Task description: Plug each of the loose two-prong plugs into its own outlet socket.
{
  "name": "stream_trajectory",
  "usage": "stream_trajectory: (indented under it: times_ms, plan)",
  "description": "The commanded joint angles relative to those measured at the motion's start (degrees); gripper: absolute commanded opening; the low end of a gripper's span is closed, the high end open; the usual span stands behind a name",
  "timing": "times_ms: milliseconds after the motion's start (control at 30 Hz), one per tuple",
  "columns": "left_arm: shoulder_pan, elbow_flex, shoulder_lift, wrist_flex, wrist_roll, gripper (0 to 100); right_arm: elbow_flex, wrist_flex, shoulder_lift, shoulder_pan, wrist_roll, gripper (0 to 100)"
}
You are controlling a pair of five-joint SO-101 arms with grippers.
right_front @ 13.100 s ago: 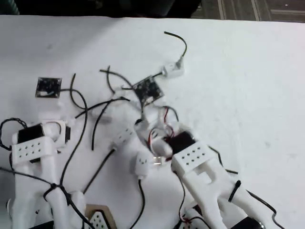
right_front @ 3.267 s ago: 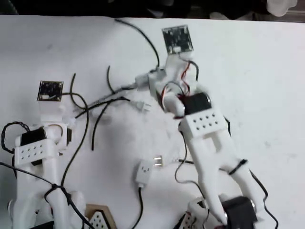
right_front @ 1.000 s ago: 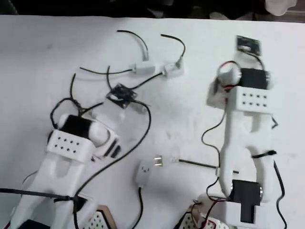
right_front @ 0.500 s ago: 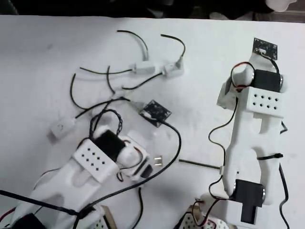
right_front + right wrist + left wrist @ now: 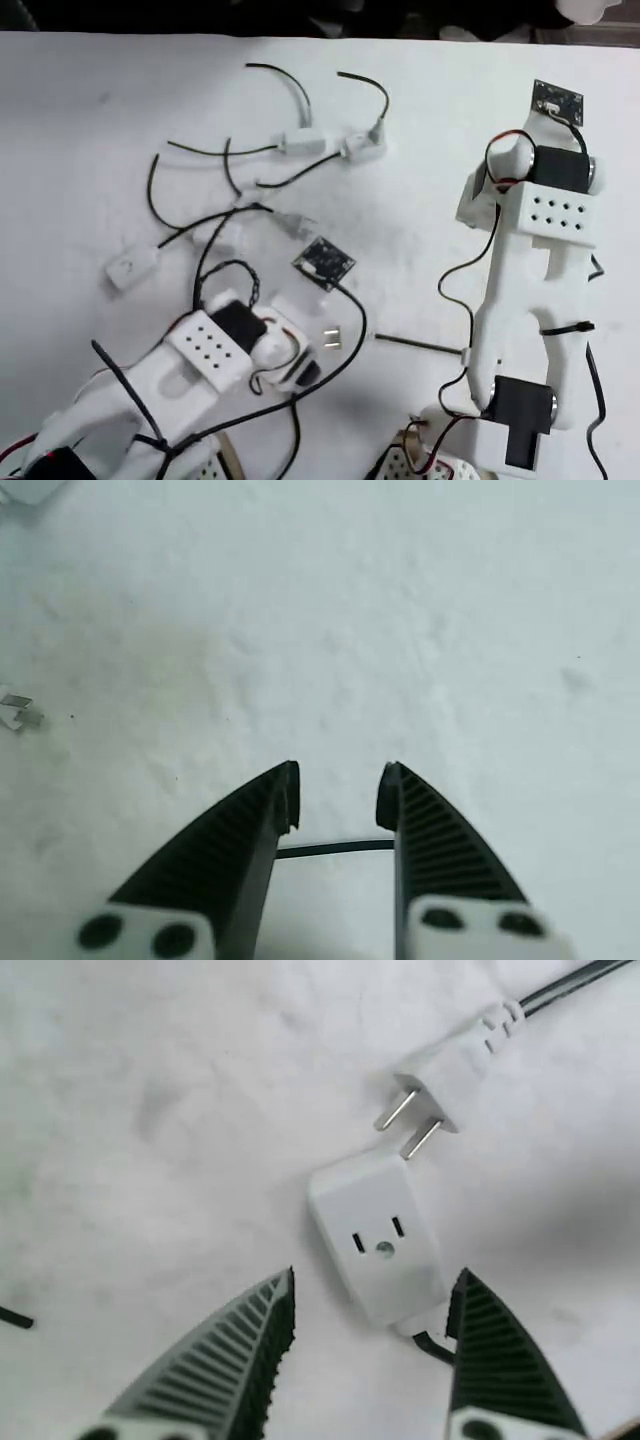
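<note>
Plug (image 5: 452, 1068) lies just beside socket (image 5: 380, 1245), near the spread left end effector (image 5: 376, 1278).

White printed arm shells (image 5: 530, 270), perforated wrist plates (image 5: 548, 212), black servo blocks (image 5: 520, 405). Black ribbed fingers (image 5: 250, 1340) on white bases (image 5: 135, 912), two screw holes (image 5: 100, 931) each. Black cables (image 5: 447, 285), red leads (image 5: 497, 150), black zip ties (image 5: 560, 327). Square black camera boards (image 5: 325, 262).

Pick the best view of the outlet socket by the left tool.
Left wrist view: the outlet socket lies face-up, slots clear, plug beside it. High view: the left arm sits over it. Right wrist view: table and a black cable.
</note>
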Motion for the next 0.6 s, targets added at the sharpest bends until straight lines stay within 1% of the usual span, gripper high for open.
stream_trajectory:
  times_ms: [0, 133, 300, 433, 567]
  plan:
    - [0.5, 1.5, -1.1, -2.7, 0.4, 28, -2.2, -0.1, -2.3, 0.2, 0.5, 13.0]
    - [1.1, 2.7, -1.1, -4.2, 0.3, 28, -2.2, -0.1, -2.3, 0.1, 0.5, 13.0]
    - [5.5, 2.8, -1.0, -4.6, 1.9, 28, -2.2, -0.1, -2.3, 0.1, 0.5, 13.0]
    - [4.4, 1.9, 4.5, -6.7, 3.3, 28, -2.2, -0.1, -2.3, 0.1, 0.5, 13.0]
    - [0.8, -4.0, 14.6, -6.2, 3.3, 26, -2.2, 0.0, -2.3, 0.1, 0.5, 13.0]
